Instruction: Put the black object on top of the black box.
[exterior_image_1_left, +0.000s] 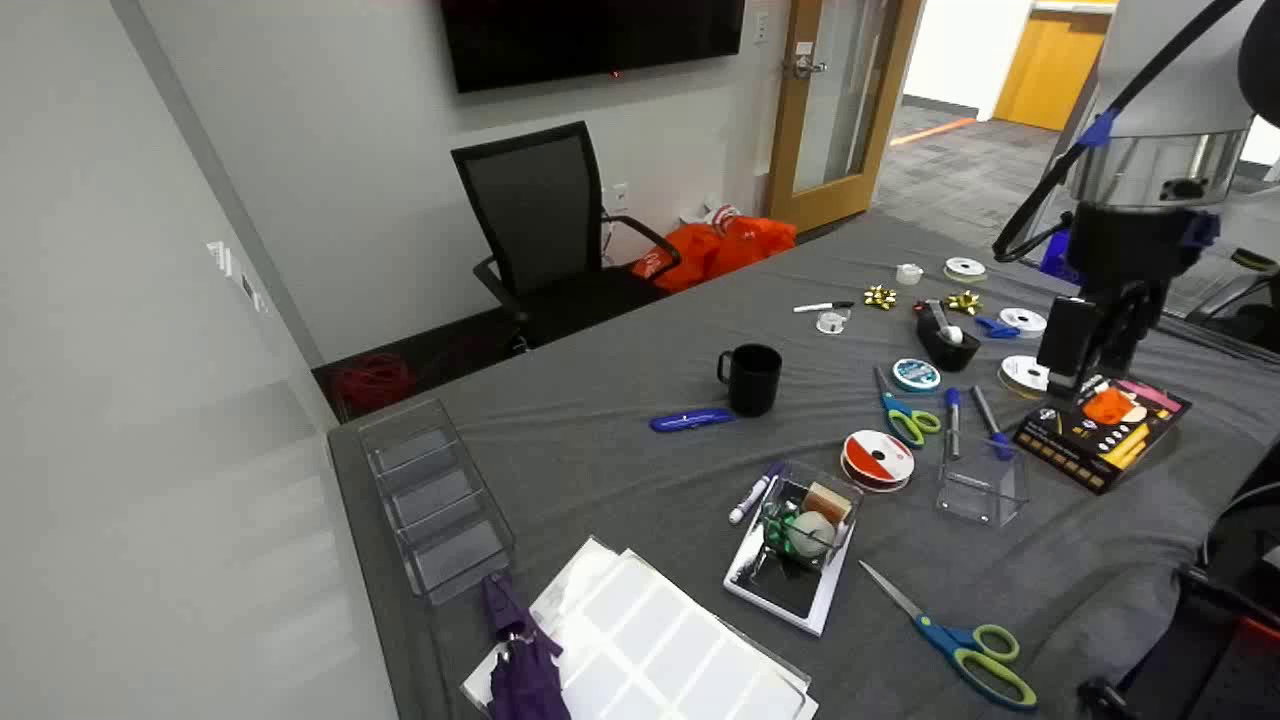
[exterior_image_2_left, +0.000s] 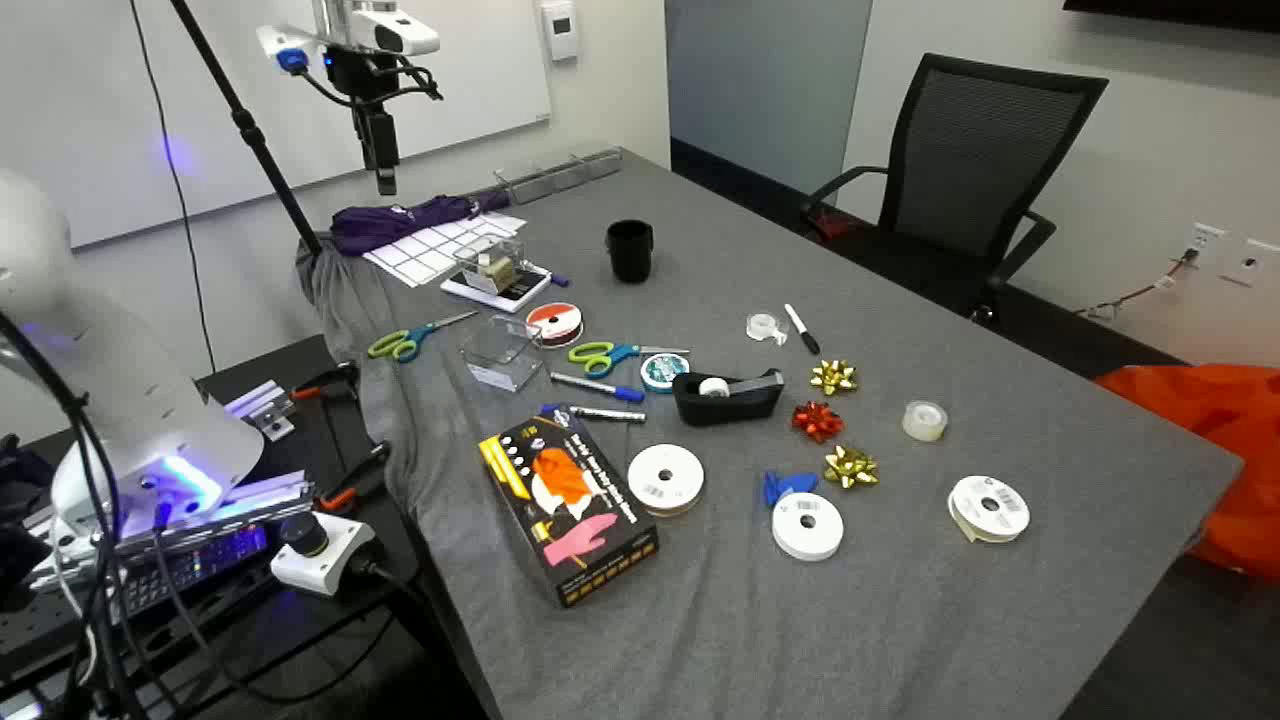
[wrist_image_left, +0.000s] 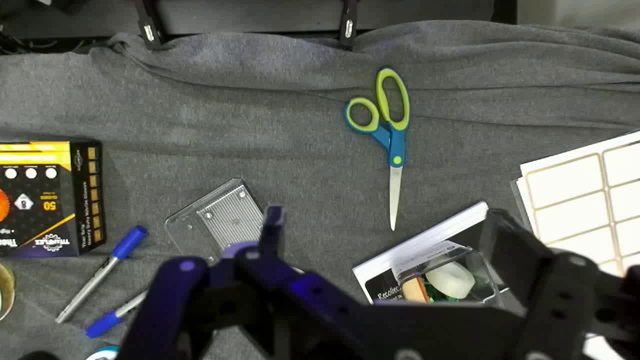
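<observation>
Black box (exterior_image_2_left: 565, 500), white ribbon spool (exterior_image_2_left: 674, 492), black tape dispenser (exterior_image_2_left: 725, 405) and pincer (exterior_image_2_left: 382, 178), near to far.
The dispenser lies on the counter (exterior_image_2_left: 860, 610); the pincer stands spread, holding nothing. Too low a carry could strike the spool.

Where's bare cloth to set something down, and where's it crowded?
In an exterior view, cloth is bare between the long blue item and clear divided tray; in the wrist view, between the black box and scissor handles. It's crowded around the tape dispenser, teal spool and red bow.
</observation>
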